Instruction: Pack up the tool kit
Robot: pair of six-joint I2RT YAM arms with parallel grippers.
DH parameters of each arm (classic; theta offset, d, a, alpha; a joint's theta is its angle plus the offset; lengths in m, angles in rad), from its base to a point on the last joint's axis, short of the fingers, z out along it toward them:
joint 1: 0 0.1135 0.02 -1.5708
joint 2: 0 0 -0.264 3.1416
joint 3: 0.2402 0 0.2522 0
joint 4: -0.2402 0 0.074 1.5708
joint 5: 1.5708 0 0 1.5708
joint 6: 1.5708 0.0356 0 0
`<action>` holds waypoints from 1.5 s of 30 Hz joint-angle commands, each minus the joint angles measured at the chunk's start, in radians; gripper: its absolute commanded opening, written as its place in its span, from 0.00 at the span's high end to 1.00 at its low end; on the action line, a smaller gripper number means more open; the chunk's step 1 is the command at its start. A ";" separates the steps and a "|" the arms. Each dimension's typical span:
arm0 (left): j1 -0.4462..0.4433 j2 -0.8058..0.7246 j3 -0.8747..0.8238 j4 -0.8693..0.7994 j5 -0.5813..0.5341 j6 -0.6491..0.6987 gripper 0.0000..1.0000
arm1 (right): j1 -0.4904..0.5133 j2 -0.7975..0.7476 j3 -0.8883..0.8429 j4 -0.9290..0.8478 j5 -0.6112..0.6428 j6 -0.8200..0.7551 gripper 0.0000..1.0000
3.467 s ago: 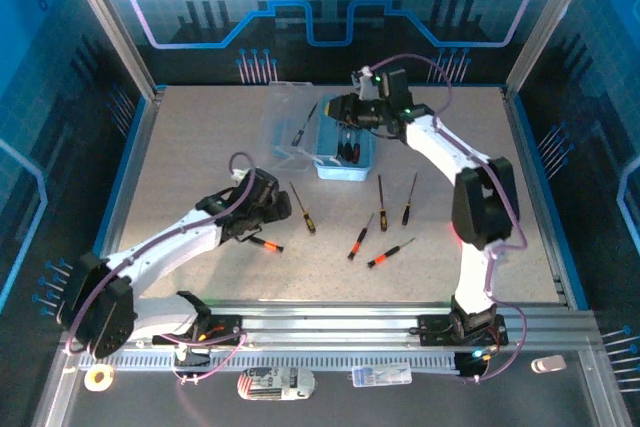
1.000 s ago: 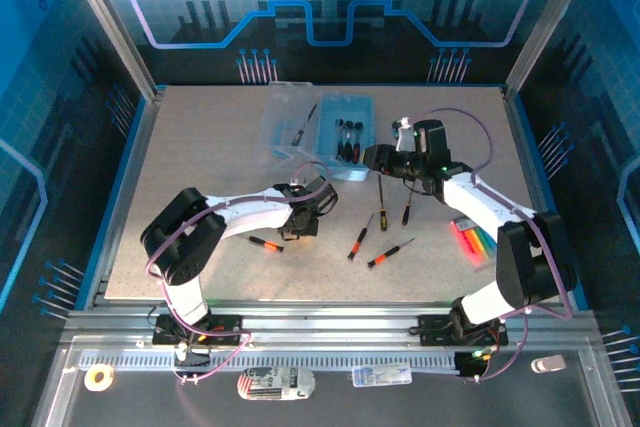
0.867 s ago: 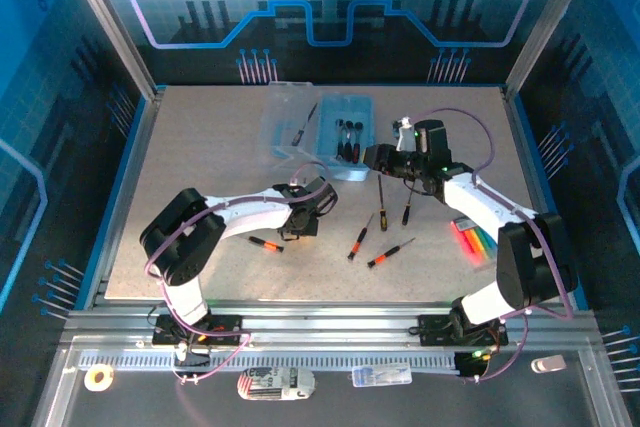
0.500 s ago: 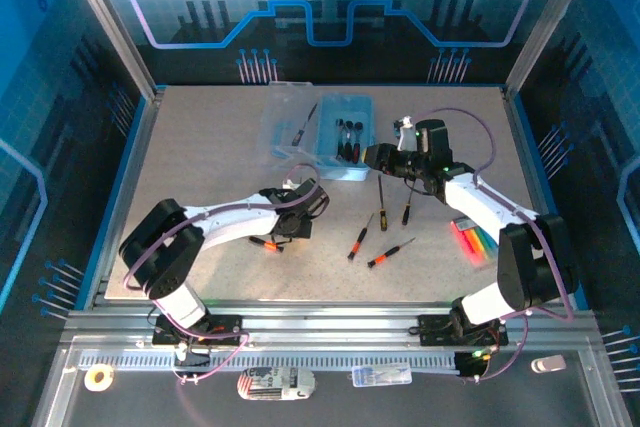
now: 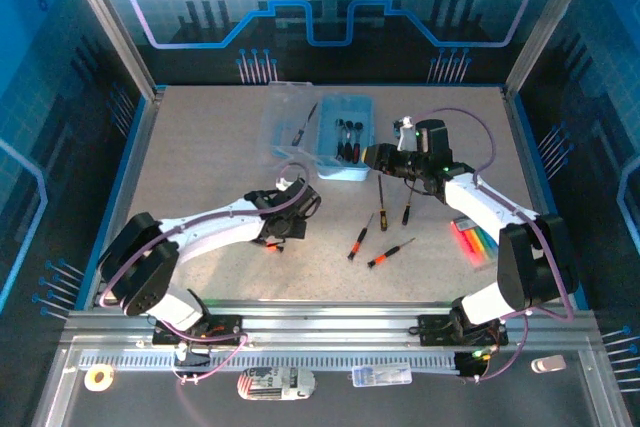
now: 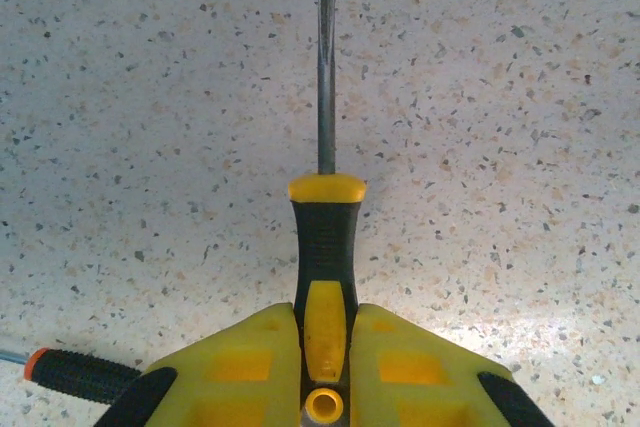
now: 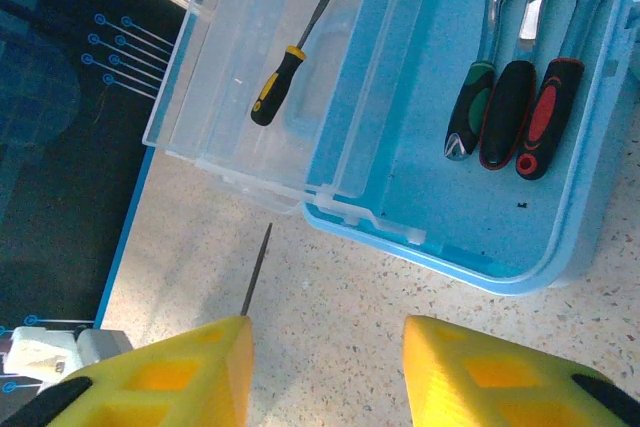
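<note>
Now: left arm gripping a screwdriver, box lying up-table

Overhead, the left gripper (image 5: 284, 219) is sitting near the table's centre. Its yellow fingers (image 6: 250, 347) are clamping tight on a slim yellow-and-black-handled screwdriver (image 6: 324, 247). The left wrist camera is showing what the overhead one is blurring: the steel shaft is running straight out from the jaws toward 12 o'clock, low over the speckled table (image 6: 500, 147). An orange-tipped black handle (image 6: 70, 374) is lying at 8 o'clock of that view.

The translucent pale-blue rectangular plastic box (image 5: 345, 173) is lying open toward 1 o'clock from that gripper, well apart. Its clear hinged lid (image 5: 280, 142) is folded out at the box's 9 o'clock side. I am judging the coming move to be a carry along that line, with the tool's long axis needing to line up with the box's length.

The right gripper (image 5: 373, 157) is hovering much nearer, just beside the box's near right corner, jaws apart and holding nothing. Its wrist view is revealing the contents: three ratchet wrenches (image 7: 525, 97) lying side by side in the box, and another yellow-handled screwdriver (image 7: 285, 77) resting on the lid.
</note>
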 commanded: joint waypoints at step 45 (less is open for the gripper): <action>0.006 -0.327 -0.065 0.148 0.138 0.113 0.87 | 0.350 0.280 0.184 0.258 -0.143 0.217 0.69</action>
